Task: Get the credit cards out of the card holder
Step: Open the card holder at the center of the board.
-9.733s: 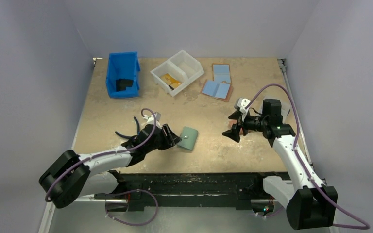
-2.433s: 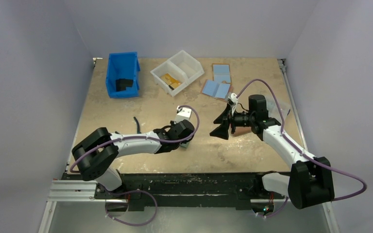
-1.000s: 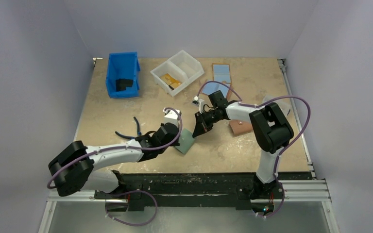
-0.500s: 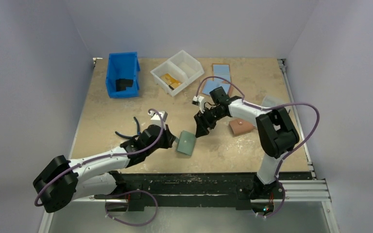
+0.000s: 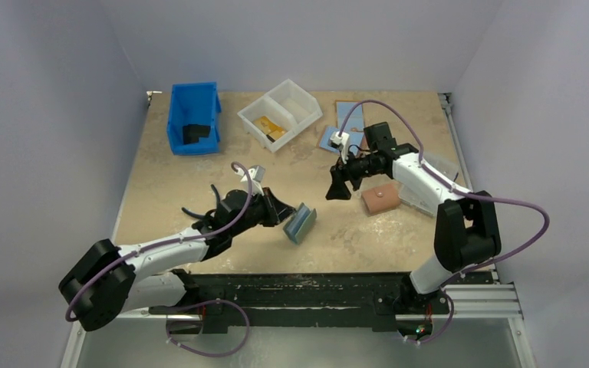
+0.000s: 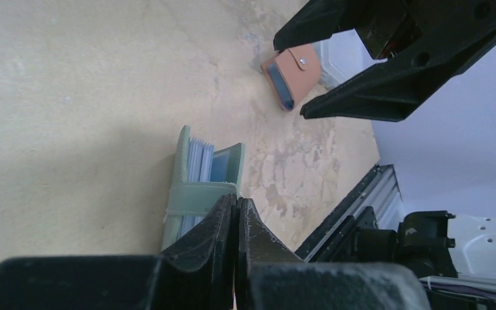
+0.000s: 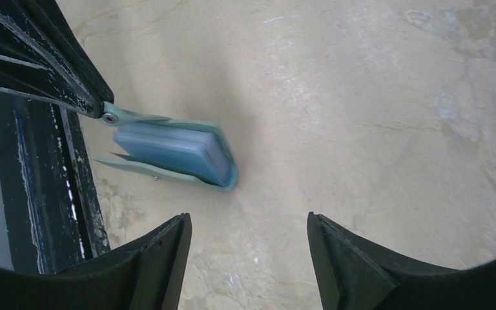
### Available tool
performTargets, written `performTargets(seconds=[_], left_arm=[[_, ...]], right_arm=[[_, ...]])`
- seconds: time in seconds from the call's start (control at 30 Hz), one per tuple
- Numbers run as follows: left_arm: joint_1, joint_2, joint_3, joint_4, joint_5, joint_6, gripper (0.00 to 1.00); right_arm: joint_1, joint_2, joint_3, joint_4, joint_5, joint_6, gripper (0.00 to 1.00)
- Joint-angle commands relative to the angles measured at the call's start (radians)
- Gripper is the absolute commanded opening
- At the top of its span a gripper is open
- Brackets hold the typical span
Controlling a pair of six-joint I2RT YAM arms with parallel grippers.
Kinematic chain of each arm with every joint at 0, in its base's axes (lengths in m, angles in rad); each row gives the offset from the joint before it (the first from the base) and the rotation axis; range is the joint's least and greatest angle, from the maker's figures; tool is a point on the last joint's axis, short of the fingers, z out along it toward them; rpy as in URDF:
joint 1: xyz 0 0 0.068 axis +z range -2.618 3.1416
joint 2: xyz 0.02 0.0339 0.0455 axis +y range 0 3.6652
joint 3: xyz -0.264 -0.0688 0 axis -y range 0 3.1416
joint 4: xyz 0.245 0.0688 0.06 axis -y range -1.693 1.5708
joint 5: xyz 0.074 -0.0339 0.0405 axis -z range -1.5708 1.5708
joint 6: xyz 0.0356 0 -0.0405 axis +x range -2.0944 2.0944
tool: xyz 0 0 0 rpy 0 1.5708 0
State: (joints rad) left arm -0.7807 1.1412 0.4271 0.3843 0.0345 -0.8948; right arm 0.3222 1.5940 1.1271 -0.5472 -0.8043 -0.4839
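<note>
The teal card holder [image 5: 301, 224] stands tilted on the table, its flap pulled open so the blue-tinted clear sleeves [image 7: 168, 150] show. My left gripper [image 5: 281, 212] is shut on its snap tab [image 6: 197, 197]; in the right wrist view the snap [image 7: 108, 117] sits pinched at the left fingers' [image 7: 45, 61] tips. My right gripper [image 5: 337, 186] hangs open a short way up and to the right of the holder, touching nothing. In its own view the right gripper [image 7: 248, 248] has only bare table between its tips. No credit cards show apart from the sleeves.
A salmon-pink snap wallet [image 5: 380, 198] lies just right of the right gripper. At the back stand a blue bin [image 5: 193, 119] with a dark item, a white divided tray [image 5: 280, 113] with tan-orange pieces, and flat light-blue wallets [image 5: 349, 126]. The table's front rail [image 5: 314, 280] runs close below the holder.
The right gripper has opened, let go of the holder and drawn back to the right. The left gripper has pulled the tab up, and the holder now gapes open.
</note>
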Motion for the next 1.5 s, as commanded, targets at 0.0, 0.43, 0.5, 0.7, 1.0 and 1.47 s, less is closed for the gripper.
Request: performTargets(seconds=[0.0, 0.43, 0.5, 0.7, 1.0, 1.47], left_arm=[[0.003, 0.055, 0.005, 0.195, 0.102, -0.074, 0.00], [-0.014, 0.094, -0.011, 0.283, 0.214, -0.140, 0.00], [-0.008, 0.079, -0.009, 0.206, 0.137, -0.114, 0.00], [0.047, 0.037, -0.027, 0.026, -0.096, -0.080, 0.00], [0.130, 0.052, -0.048, -0.158, -0.229, 0.020, 0.00], [0.129, -0.040, -0.068, -0.430, -0.310, 0.040, 0.18]], right_arm=[[-0.033, -0.046, 0.015, -0.060, -0.068, -0.078, 0.74], [-0.036, -0.045, 0.032, -0.182, -0.176, -0.225, 0.72], [-0.036, -0.045, 0.033, -0.182, -0.170, -0.225, 0.72], [-0.034, -0.054, 0.020, -0.201, -0.182, -0.271, 0.71], [-0.017, -0.078, -0.005, -0.200, -0.193, -0.313, 0.71], [0.091, -0.072, -0.051, -0.135, -0.115, -0.301, 0.69]])
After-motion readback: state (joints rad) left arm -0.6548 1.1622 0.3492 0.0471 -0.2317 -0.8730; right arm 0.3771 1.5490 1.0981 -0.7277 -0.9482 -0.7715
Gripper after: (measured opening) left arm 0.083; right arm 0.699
